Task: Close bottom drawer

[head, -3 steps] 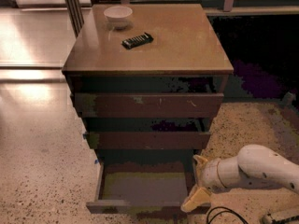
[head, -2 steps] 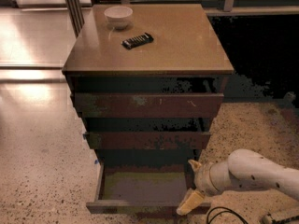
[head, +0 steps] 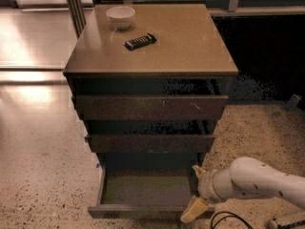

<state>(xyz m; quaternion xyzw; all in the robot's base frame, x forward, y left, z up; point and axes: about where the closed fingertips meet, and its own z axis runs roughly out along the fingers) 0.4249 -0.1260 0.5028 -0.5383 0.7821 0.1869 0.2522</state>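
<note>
Subject: dark brown wooden three-drawer cabinet [head: 78, 87], centre of view, standing on a speckled terrazzo floor [head: 43, 175].

Item 1. The tan, glossy counter [head: 190, 46] carries two objects. A small round white bowl [head: 120, 16] sits at its 11 o'clock corner. A flat black rectangular bar [head: 140, 41] lies just beside the bowl, at the bowl's 4 o'clock, apart from it.

Item 2. The wide, flat-fronted top drawer [head: 150, 108] and the narrower middle drawer [head: 150, 143] each stand slightly proud of the carcass.

Item 3. The bottom drawer [head: 138, 212], dark brown with a flat handle-less front, is at 6 o'clock in the view. It is pulled well out, and its grey-green inner floor is exposed.

Item 4. A smooth white rounded arm [head: 262, 182] enters from 4 o'clock. Its two-finger beige-tipped gripper [head: 195, 190] is at the drawer's front corner on the 3 o'clock side. The gripper is released: one fingertip [head: 198, 171] sits by the drawer's side wall, the other [head: 193, 209] against the end of the front panel, and nothing is grasped.

Item 5. A thin black cable [head: 224, 219] loops on the floor at 5 o'clock, below the arm.
</note>
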